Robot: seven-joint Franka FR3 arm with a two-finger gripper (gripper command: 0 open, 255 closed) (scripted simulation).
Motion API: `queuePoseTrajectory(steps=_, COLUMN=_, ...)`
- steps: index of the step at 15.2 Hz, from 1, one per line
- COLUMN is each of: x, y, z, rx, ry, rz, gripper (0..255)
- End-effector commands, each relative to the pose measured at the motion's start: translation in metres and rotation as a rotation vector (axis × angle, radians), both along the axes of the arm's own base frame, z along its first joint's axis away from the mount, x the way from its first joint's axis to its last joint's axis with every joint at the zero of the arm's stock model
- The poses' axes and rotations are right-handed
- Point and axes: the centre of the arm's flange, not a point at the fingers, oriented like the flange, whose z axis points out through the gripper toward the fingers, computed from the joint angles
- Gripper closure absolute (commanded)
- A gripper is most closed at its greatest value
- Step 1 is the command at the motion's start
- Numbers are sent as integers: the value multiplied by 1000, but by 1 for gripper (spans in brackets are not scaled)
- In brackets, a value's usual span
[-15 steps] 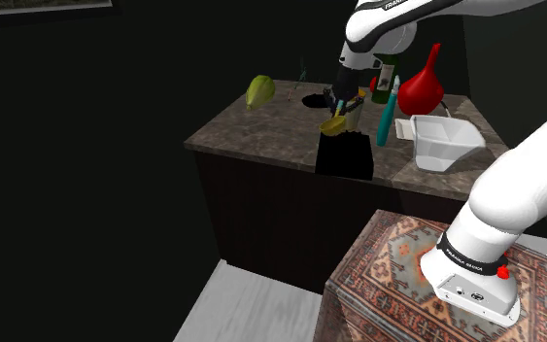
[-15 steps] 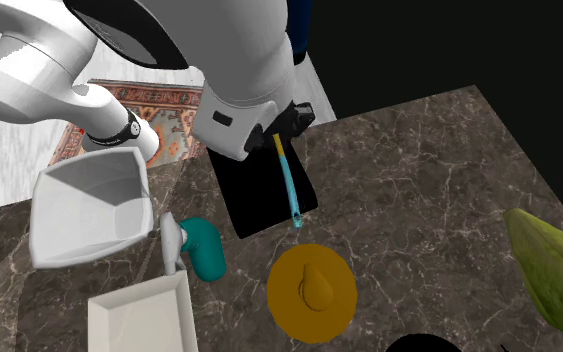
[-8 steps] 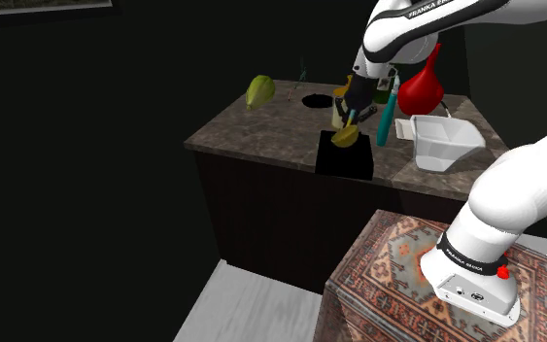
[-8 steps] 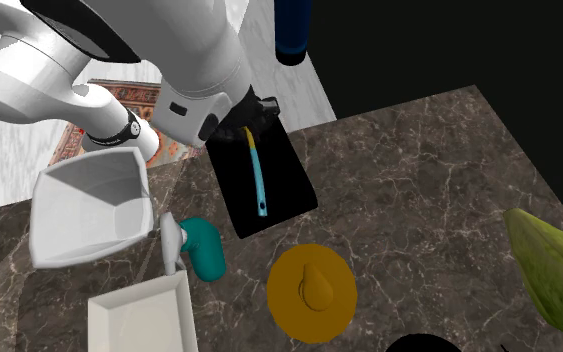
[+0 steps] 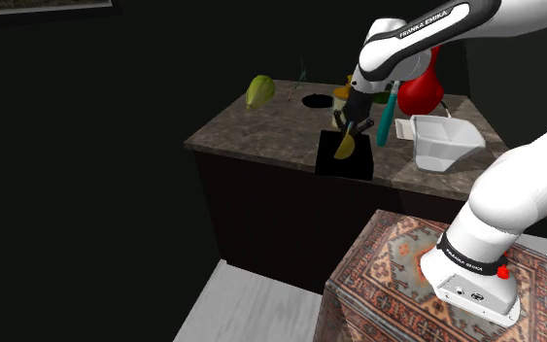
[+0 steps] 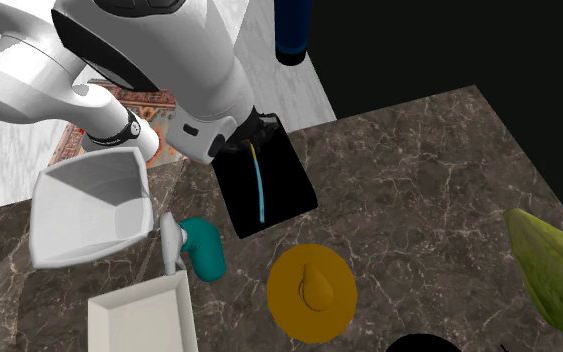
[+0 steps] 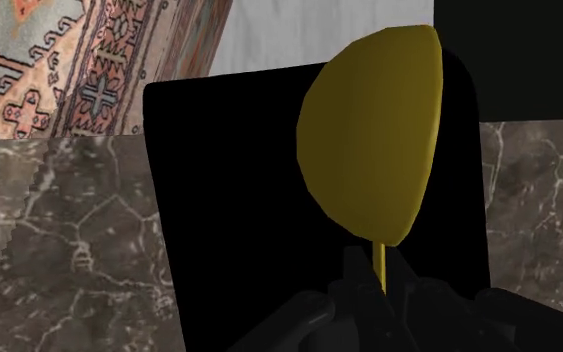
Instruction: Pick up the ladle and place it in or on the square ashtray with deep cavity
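Observation:
The ladle (image 5: 345,144) has a yellow bowl (image 7: 369,140) and a thin teal handle (image 6: 260,186). My gripper (image 5: 352,122) is shut on the handle and holds the ladle bowl-down. It hangs directly over the black square ashtray (image 5: 331,163), which stands near the front edge of the marble counter. In the wrist view the black fingers (image 7: 349,295) clasp the thin stem just behind the bowl, with the ashtray's dark cavity (image 7: 219,180) underneath. From above, the white arm covers the near end of the ashtray (image 6: 284,195).
A white bin (image 6: 89,205), a white tray (image 5: 441,141), a teal object (image 6: 204,245) and a red bulb-shaped vase (image 5: 420,89) crowd the counter beside the ashtray. An orange disc (image 6: 312,290) and a yellow-green leaf-like thing (image 5: 259,90) lie farther along. The patterned stand (image 5: 407,262) is below.
The gripper has lowered the ladle further over the ashtray. The ladle now hangs more steeply, bowl down.

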Motion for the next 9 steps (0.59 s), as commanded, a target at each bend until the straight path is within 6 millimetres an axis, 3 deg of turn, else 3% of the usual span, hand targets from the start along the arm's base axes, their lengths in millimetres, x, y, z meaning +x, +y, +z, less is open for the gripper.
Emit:
queuePoseTrajectory(steps=1, x=0, y=0, z=-11, rx=0, ry=1, rz=1, gripper=255)
queuePoseTrajectory(steps=3, x=0, y=0, z=-22, rx=0, ry=1, rz=1, gripper=255)
queuePoseTrajectory(steps=9, x=0, y=0, z=-22, rx=0, ry=1, rz=1, gripper=255)
